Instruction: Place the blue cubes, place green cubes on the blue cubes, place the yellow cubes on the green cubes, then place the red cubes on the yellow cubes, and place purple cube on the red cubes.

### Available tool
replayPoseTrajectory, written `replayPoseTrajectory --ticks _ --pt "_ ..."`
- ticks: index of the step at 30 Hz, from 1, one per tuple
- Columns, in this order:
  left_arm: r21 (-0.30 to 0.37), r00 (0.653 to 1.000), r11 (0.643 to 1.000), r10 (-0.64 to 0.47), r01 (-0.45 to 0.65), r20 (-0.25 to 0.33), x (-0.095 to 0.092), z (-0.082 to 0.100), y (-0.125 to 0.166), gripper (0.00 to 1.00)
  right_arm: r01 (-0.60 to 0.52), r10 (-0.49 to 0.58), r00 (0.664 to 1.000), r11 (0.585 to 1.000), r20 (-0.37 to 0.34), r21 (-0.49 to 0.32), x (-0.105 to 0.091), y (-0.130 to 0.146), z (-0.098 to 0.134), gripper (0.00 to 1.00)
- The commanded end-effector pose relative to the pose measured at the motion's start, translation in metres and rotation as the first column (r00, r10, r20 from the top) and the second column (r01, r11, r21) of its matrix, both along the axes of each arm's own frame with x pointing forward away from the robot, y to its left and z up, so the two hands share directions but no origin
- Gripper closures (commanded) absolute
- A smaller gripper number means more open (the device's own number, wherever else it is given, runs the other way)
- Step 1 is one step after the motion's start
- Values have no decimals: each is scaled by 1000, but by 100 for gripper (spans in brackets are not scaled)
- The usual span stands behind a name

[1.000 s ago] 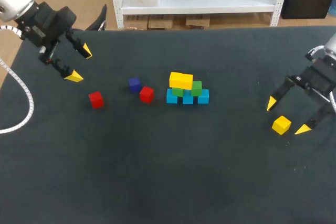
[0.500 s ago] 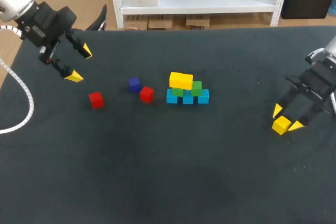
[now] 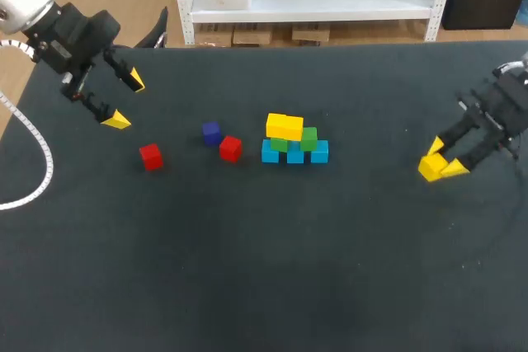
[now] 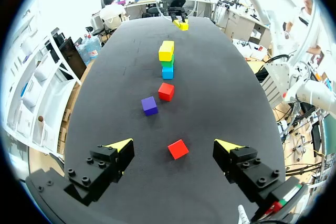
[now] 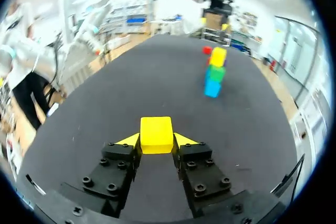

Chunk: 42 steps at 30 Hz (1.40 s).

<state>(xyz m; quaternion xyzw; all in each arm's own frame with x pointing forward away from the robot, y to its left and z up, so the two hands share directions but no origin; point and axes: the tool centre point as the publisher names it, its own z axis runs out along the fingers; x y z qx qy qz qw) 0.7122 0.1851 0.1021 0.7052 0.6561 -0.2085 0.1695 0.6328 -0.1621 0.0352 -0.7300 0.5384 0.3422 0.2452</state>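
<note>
right gripper [image 3: 442,164] clamped on opposite flat faces of a small yellow cube [image 5: 156,134], at the right side of the table [image 3: 346,269], well apart from the stack [image 3: 294,141]. the cube looks light, rigid and smooth (it may twist if pinched off-centre). left gripper [image 3: 125,101] hovers, fingers wide apart.

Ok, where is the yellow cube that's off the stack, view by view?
Head view: cube in the right gripper, right of the stack.
Left wrist view: cube far beyond the stack, in the right gripper.
Right wrist view: cube between its own fingers.
Shared landmark: the stack.
</note>
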Motion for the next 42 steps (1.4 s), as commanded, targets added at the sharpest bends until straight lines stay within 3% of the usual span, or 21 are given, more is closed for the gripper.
replayPoseTrajectory --ticks 1,7,12,18,32,42 --pt "1 1000 1000 -2 2 -1 1 0 0 0 374 -369 927 922 -71 101 -2 14 13 100" --pt "1 1000 1000 -2 2 -1 1 0 0 0 464 -461 886 879 -52 113 19 47 26 100" --pt "1 1000 1000 -2 2 -1 1 0 0 0 492 -494 870 867 11 75 35 74 30 100" --pt "1 1000 1000 -2 2 -1 1 0 0 0 513 -515 857 857 32 45 46 99 31 100" --pt "1 1000 1000 -2 2 -1 1 0 0 0 448 -450 892 893 45 45 61 151 30 100" --pt "1 1000 1000 -2 2 -1 1 0 0 0 429 -431 902 902 42 45 65 170 26 100"
